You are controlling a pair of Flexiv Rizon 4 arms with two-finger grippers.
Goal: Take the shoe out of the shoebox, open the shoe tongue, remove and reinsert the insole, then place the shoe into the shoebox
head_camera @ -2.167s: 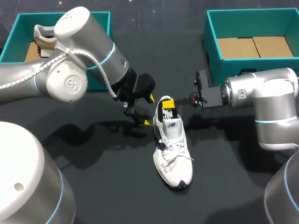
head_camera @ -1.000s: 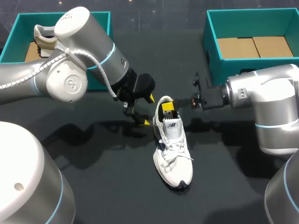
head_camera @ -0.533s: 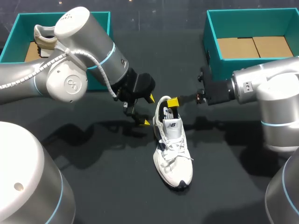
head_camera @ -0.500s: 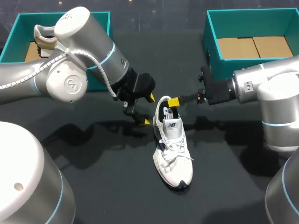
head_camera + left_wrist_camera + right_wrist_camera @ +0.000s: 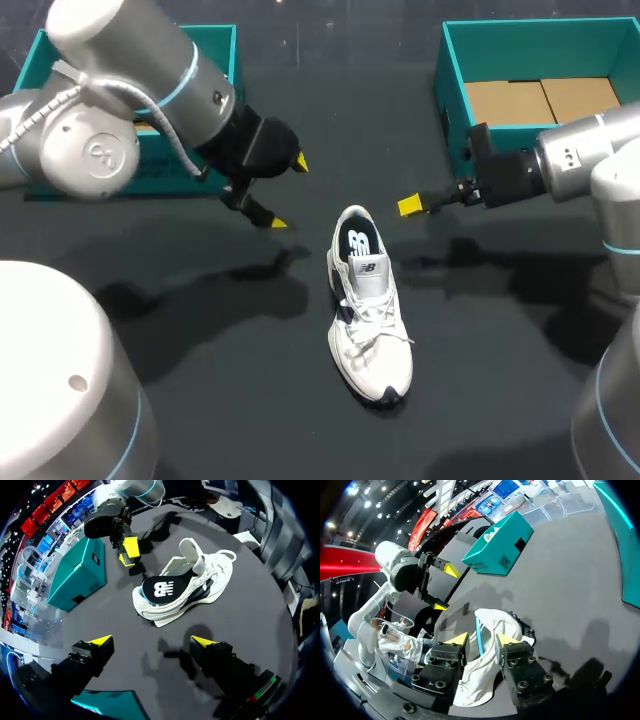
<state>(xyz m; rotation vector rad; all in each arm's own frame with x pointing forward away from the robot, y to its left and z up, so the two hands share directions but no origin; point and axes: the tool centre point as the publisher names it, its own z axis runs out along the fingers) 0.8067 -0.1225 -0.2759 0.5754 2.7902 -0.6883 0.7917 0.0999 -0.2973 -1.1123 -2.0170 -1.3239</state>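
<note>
white shoe [image 5: 182,587] ahead of spread left claw [image 5: 152,640], right claw [image 5: 128,552] beyond

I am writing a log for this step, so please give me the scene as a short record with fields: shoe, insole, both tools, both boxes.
shoe: white, standing on its sole on the black table, outside both boxes, toe toward the robot
insole: dark, lying inside the shoe
left tool: open, empty, beside the heel, not touching
right tool: open, empty, at the heel's other side, not touching
right box: teal, cardboard inside, no shoe
left box: teal, inside mostly hidden
</note>
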